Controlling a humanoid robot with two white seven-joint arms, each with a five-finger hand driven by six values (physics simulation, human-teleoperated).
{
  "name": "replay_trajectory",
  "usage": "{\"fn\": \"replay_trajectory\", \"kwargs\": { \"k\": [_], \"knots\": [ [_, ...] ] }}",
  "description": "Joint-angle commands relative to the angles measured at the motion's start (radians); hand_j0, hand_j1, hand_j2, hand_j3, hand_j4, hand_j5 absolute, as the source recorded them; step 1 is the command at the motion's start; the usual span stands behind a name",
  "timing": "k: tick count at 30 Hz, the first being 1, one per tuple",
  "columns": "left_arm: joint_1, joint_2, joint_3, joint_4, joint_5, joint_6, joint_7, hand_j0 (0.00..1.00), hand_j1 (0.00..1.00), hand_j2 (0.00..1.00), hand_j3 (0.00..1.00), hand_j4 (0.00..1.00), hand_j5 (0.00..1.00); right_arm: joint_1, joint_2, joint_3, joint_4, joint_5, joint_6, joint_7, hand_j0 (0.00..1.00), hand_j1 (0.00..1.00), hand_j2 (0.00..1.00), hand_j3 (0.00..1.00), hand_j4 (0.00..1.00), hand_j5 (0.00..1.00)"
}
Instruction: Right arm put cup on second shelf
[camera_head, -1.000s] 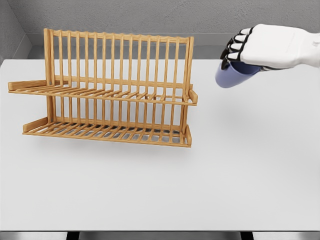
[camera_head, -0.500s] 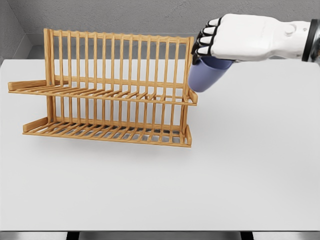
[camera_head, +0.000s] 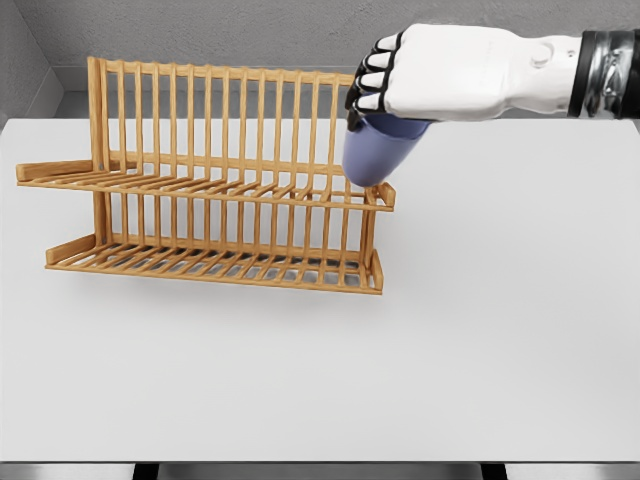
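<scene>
— Cup (camera_head: 378, 155) first, since you're asking: where is it sitting?

— It isn't sitting anywhere. The right hand (camera_head: 430, 75) is clamping it from above, fingers (camera_head: 372, 88) curling down over the top part, so the blue body is hanging below the knuckles and tilting, its lower end pointing down and to the left.

— Is it touching the rack (camera_head: 215, 180)?

— From where I'm standing, the lower end of the cup is overlapping the right end of the upper shelf (camera_head: 200, 190), just by the right end post. Whether it is actually resting on the slats or hovering a hair above them, I cannot tell.

— And the rack itself?

— It is a wooden dish rack with two slatted tiers and a tall back of upright bars. It is standing upright on the white surface (camera_head: 480, 330), toward the left and rear. The lower shelf (camera_head: 215, 265) is lying just above the surface, casting a soft shadow underneath.

— How is the arm coming in?

— The white forearm (camera_head: 500, 70) is reaching in from the right edge, almost level, with a dark band and a metallic ring showing near the edge. The back of the hand is facing me, and the black finger joints are showing on its left side.

— Any sign of the other arm?

— I'm seeing only the right one from here.
</scene>
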Motion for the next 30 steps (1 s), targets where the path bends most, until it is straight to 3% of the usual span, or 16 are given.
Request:
{"fn": "replay_trajectory", "kwargs": {
  "k": [1, 12, 26, 28, 29, 30],
  "knots": [
    [0.000, 0.000, 0.000, -0.001, 0.000, 0.000, -0.002, 1.00, 1.00, 1.00, 1.00, 1.00, 1.00, 0.000, 0.006, 0.030, 0.000, -0.003, 0.003, -0.001, 0.61, 0.61, 0.61, 0.61, 0.61, 0.61],
    [0.000, 0.000, 0.000, 0.001, 0.000, 0.000, -0.002, 1.00, 1.00, 1.00, 1.00, 1.00, 1.00, 0.000, 0.004, 0.105, 0.000, -0.001, 0.003, -0.001, 0.62, 0.62, 0.62, 0.62, 0.62, 0.62],
    [0.000, 0.000, 0.000, -0.001, 0.001, 0.000, 0.000, 1.00, 1.00, 1.00, 1.00, 1.00, 1.00, 0.009, -0.013, 0.128, -0.001, -0.004, 0.003, -0.001, 0.63, 0.63, 0.63, 0.63, 0.63, 0.63],
    [0.000, 0.000, 0.000, 0.001, 0.001, 0.000, 0.000, 1.00, 1.00, 1.00, 1.00, 1.00, 1.00, 0.008, -0.011, 0.128, -0.001, -0.004, 0.003, -0.001, 0.70, 0.70, 0.70, 0.70, 0.70, 0.70],
    [0.000, 0.000, 0.000, -0.001, 0.000, -0.001, 0.000, 1.00, 1.00, 1.00, 1.00, 1.00, 1.00, 0.009, -0.011, 0.128, -0.001, -0.004, 0.003, -0.001, 1.00, 1.00, 1.00, 1.00, 1.00, 1.00],
    [0.000, 0.000, 0.000, -0.001, 0.001, -0.001, -0.002, 1.00, 1.00, 1.00, 1.00, 1.00, 1.00, 0.009, -0.011, 0.129, 0.000, -0.004, 0.003, -0.001, 1.00, 1.00, 1.00, 1.00, 1.00, 1.00]
  ]
}}
